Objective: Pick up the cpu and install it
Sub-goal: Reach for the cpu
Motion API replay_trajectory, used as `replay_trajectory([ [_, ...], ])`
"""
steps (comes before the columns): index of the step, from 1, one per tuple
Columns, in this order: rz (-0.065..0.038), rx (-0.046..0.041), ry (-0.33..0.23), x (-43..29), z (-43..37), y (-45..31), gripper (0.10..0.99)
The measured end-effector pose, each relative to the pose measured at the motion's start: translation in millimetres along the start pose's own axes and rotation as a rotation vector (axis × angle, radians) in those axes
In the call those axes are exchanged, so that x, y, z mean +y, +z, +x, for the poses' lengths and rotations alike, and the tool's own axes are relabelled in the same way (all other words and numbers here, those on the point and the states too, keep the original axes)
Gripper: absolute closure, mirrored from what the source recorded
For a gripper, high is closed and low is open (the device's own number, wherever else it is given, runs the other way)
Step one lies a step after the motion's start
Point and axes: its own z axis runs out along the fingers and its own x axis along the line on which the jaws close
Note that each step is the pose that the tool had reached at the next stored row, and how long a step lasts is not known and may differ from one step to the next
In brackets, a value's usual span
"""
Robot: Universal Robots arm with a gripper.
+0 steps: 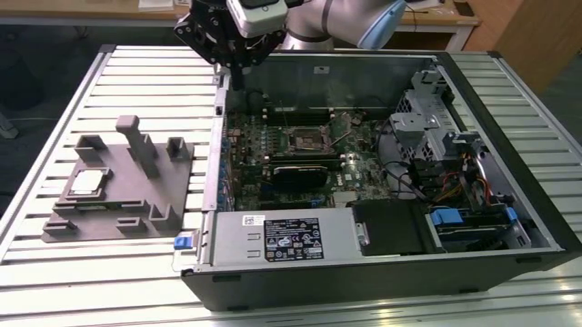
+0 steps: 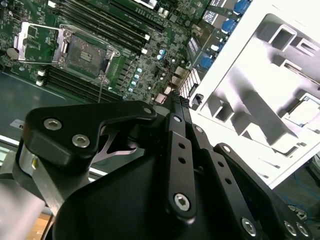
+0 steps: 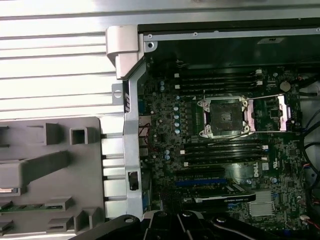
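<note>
Hovering above the computer case [image 1: 382, 283], the gripper [image 1: 238, 73] has its jaws seemingly pressed together, empty; the cpu [image 1: 88, 181] rests in the tray [image 1: 102, 230].

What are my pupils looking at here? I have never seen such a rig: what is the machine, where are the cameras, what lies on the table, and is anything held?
The machine is one robot arm ending in a black gripper. The exterior view looks on from off the arm; both wrist views come from cameras riding on it. On the slatted metal table stand an open computer case, its motherboard's cpu socket empty, and a grey moulded tray. The cpu rests on that tray, so the gripper, hanging above the case's edge, is not holding it.
</note>
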Motion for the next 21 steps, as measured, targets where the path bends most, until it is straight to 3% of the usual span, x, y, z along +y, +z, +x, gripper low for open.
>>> replay_trajectory([
  [21, 0.000, 0.0000, 0.000, -0.7, 8.5, 0.4, 0.980],
])
